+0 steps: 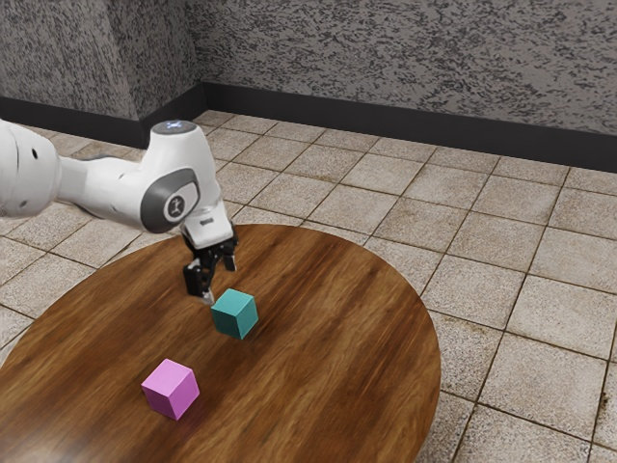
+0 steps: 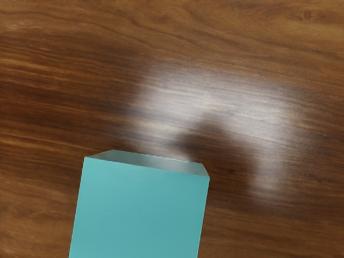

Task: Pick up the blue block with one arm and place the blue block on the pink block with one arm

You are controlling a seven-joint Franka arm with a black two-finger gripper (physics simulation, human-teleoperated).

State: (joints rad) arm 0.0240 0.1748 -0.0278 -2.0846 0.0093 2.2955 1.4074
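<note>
My tool [image 1: 210, 285] hangs released, holding nothing, just left of and beyond the blue block [image 1: 234, 313] on the wooden surface [image 1: 328, 367]. My wrist view cuts off that block's near part. The pink block [image 1: 171, 388] sits nearer, apart.

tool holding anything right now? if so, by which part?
Nothing is held. The black tool hangs just beside the blue-green cube, which sits on the round wooden table with none of its faces gripped.
</note>
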